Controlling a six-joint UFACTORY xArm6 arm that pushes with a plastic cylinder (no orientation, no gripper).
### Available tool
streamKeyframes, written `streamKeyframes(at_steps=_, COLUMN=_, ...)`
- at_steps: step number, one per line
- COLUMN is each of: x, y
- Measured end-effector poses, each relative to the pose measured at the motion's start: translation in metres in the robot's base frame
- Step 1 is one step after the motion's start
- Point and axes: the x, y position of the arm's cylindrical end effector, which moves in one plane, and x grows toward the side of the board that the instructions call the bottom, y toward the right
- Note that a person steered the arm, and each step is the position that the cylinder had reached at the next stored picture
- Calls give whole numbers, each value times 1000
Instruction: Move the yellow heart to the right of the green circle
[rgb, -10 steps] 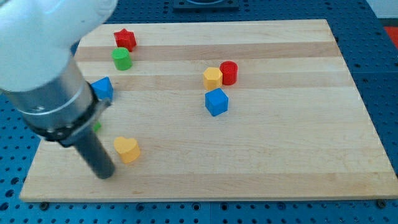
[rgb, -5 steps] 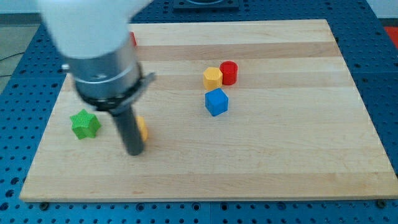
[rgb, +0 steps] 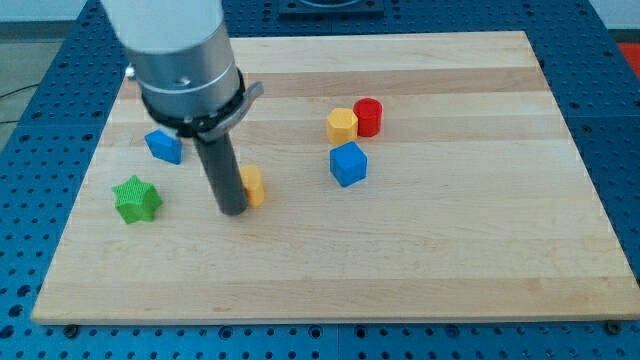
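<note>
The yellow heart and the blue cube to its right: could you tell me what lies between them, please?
In the camera view, only bare board lies between the yellow heart and the blue cube. My tip is against the heart's left side.

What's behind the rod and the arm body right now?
A sliver of the yellow heart shows right of my tip, touching it; the rest is hidden. The green circle and red star are fully covered by the arm.
</note>
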Motion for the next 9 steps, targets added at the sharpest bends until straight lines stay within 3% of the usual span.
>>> streamKeyframes(at_steps=1, x=-24, y=5)
streamKeyframes(at_steps=2, x=5, y=9)
streamKeyframes(at_steps=3, x=18, y=51)
streamKeyframes(at_steps=5, x=-85, y=40)
streamKeyframes(at_steps=6, x=-38, y=56)
streamKeyframes(at_steps=7, x=-9, y=26)
streamKeyframes(at_steps=8, x=-51, y=-9)
streamKeyframes(at_steps=9, x=-93, y=-3)
